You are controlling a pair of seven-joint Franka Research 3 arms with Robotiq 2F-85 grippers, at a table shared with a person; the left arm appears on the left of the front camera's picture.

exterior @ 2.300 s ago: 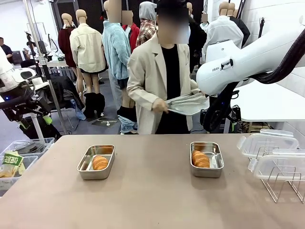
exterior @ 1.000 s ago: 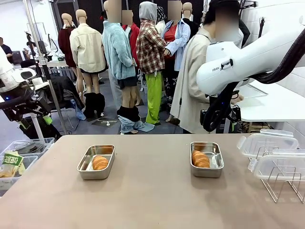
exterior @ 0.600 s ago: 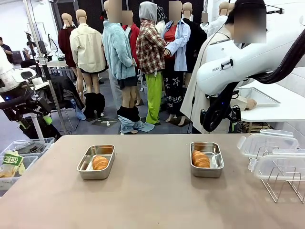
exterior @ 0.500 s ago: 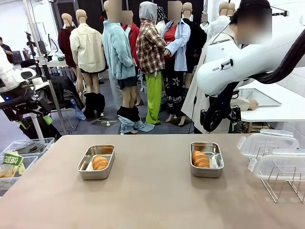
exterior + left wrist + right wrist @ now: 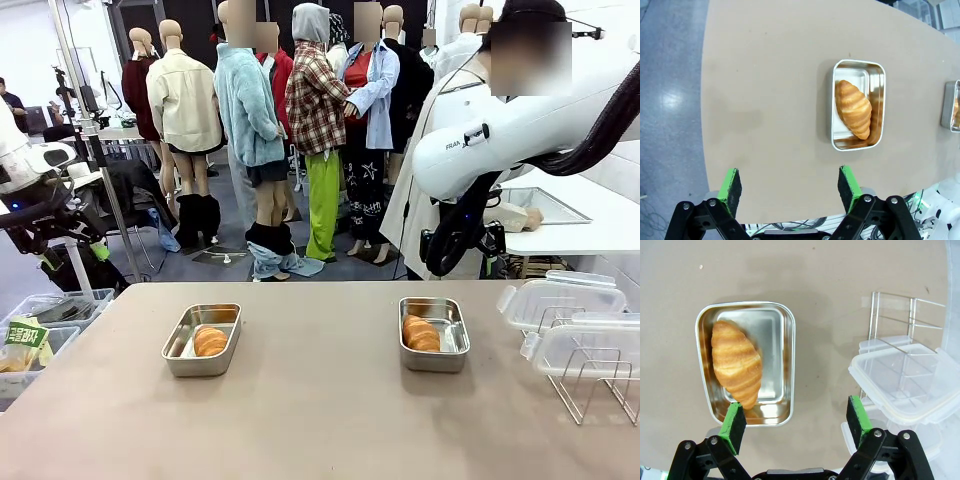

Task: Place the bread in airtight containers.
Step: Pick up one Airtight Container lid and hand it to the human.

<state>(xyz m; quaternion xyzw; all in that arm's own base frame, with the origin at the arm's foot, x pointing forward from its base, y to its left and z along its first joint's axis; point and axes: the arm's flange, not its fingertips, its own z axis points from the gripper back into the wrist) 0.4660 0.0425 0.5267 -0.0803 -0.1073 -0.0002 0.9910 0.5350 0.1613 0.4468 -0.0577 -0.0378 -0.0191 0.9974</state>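
Observation:
Two steel tins stand on the brown table, each with one golden croissant inside. The left tin (image 5: 184, 353) holds a croissant (image 5: 210, 340); the right tin (image 5: 456, 340) holds the other croissant (image 5: 421, 333). My left gripper (image 5: 790, 182) hangs open high over the table's edge, well short of its tin (image 5: 876, 90) and croissant (image 5: 853, 109). My right gripper (image 5: 795, 420) is open too, high above its tin (image 5: 772, 340) and croissant (image 5: 736, 362). Neither tin has a lid on.
Clear plastic lids (image 5: 560, 300) rest on a wire rack (image 5: 590, 385) at the table's right end, close beside the right tin; the lids (image 5: 905, 375) show from above. A person (image 5: 450, 120) stands at a white side table holding a flat steel tray (image 5: 540, 205).
The person has walked from the middle of the far side to the right with the flat tray and set it on the side table. Tins, croissants and arms have not moved.

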